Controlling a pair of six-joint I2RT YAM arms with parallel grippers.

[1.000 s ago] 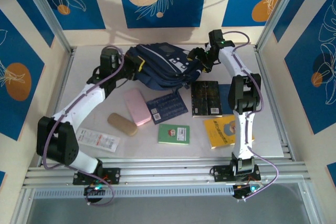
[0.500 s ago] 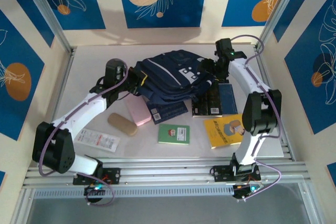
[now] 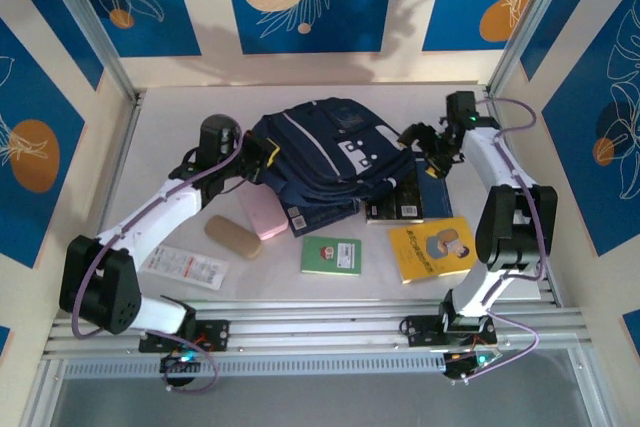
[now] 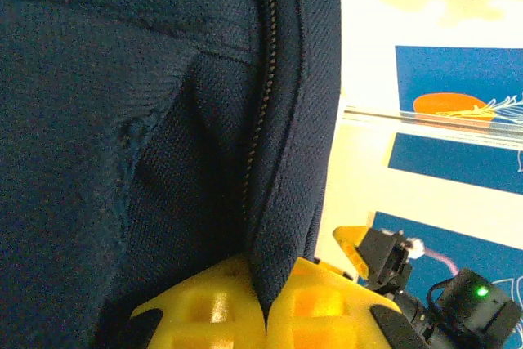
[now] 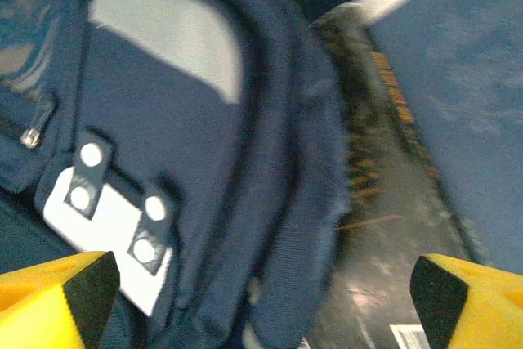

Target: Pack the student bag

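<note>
The backpack (image 3: 330, 152) lies on the counter (image 3: 170, 122) in the upper middle of the top view. The left pincer (image 3: 262, 155) is clenched on a fold of fabric at its left edge. The right pincer (image 3: 428, 147) hangs released, jaws spread wide, at its right edge above a dark book (image 3: 398, 202).

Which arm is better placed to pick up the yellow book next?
Likely the right: the right claw is open and empty, on the same side as the yellow book. The left claw is shut on the student bag.
</note>
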